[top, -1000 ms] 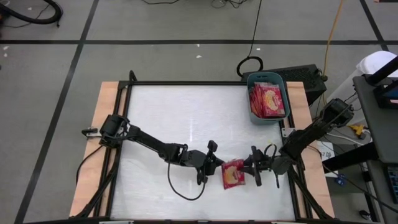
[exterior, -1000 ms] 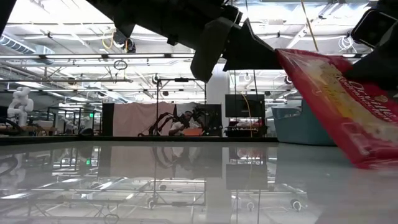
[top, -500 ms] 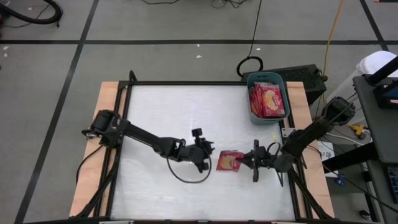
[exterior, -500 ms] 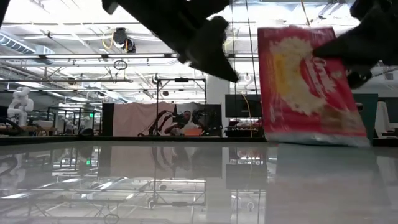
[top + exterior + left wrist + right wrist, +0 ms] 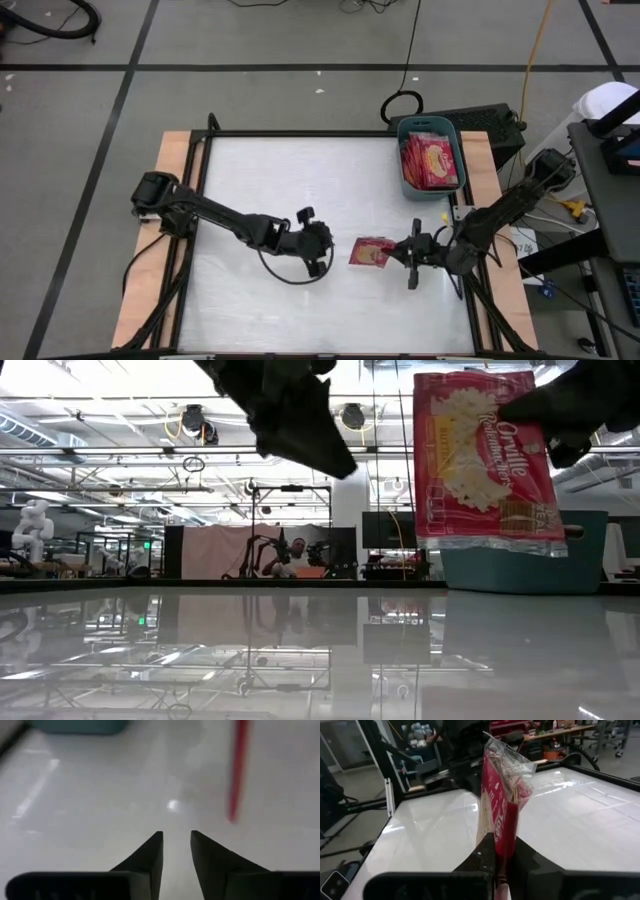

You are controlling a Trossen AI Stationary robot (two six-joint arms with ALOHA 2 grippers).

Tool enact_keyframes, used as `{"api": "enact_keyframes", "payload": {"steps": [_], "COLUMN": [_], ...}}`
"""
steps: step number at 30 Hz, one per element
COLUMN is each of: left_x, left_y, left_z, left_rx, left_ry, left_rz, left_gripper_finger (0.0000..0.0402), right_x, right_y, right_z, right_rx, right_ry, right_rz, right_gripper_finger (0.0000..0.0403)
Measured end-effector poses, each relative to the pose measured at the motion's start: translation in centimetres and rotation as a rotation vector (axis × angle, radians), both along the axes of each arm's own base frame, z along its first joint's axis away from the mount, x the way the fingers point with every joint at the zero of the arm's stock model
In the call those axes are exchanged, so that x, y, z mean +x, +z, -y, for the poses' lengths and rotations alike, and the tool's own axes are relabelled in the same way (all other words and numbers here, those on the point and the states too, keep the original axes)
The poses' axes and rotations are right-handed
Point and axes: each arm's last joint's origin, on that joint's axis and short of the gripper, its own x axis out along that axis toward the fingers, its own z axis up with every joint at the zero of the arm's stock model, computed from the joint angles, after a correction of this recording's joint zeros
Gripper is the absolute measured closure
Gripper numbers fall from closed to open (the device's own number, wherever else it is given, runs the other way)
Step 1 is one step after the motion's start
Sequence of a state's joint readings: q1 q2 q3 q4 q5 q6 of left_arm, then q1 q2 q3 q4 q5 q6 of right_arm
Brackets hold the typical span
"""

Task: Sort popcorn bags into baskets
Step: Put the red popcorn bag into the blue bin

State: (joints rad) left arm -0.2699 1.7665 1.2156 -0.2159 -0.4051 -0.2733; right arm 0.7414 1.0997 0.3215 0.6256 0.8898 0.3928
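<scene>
**Over mid-surface: one bag up in my right jaws, basket waiting at the far right**

Over the middle of the surface point(image 5: 260, 180) my left gripper point(image 5: 322, 243) hangs clear of everything, jaws a narrow gap apart with nothing between them; its wrist view shows bare white surface, part of the basket and the thin red edge of the bag farther off. I'd leave that arm where it is.

Just to its right, the bag point(image 5: 370, 252) is off the surface and hanging upright, pinched at one edge by my right gripper point(image 5: 404, 254), whose jaws are clamped tight on it. From table height the printed face point(image 5: 487, 458) hangs flat and square, its bottom seam well above the surface.

My read on handling: this is a light, thin foil-type packet, stiff enough to hold its shape when gripped by an edge, but slick and crinkly. The sealed top looks puckered in the right wrist view point(image 5: 501, 795), so the film gives under pressure. An edge pinch near a seam seems the sound hold; a hard swing could let it twist or slip.

Farther right, at the surface's far corner, the basket point(image 5: 404, 160) already holds several bags point(image 5: 434, 160), stacked on edge.
</scene>
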Motion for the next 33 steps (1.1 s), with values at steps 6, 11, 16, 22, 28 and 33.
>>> {"api": "enact_keyframes", "payload": {"steps": [6, 11, 16, 22, 28, 33], "left_x": [1.7, 2.7, 3.5, 4.7, 6.1, 6.6], "left_y": [-0.8, -2.2, -3.3, -4.3, -4.9, -4.9], "left_z": [0.8, 0.9, 1.1, 1.7, 1.3, 0.7], "left_rx": [-0.087, -0.114, -0.099, -0.111, -0.088, -0.075], "left_ry": [-0.112, -0.111, -0.125, -0.143, -0.17, -0.214], "left_rz": [0.096, 0.126, 0.16, 0.274, 0.434, 0.485], "left_gripper_finger": [0.0286, 0.0215, 0.0151, 0.0134, 0.0162, 0.0242], "right_x": [0.6, 0.8, 0.7, 0.7, 0.7, 0.8], "right_y": [1.4, 2.0, 2.0, 2.0, 2.0, 1.9], "right_z": [-0.6, -0.8, -0.8, -0.8, -0.8, -0.9], "right_rx": [-0.029, -0.01, 0.002, 0.018, -0.006, -0.004], "right_ry": [0.006, -0.003, 0.003, -0.001, 0.009, 0.026], "right_rz": [-0.119, -0.199, -0.211, -0.213, -0.217, -0.224], "right_gripper_finger": [0.0395, 0.0392, 0.0392, 0.0391, 0.0391, 0.039]}}
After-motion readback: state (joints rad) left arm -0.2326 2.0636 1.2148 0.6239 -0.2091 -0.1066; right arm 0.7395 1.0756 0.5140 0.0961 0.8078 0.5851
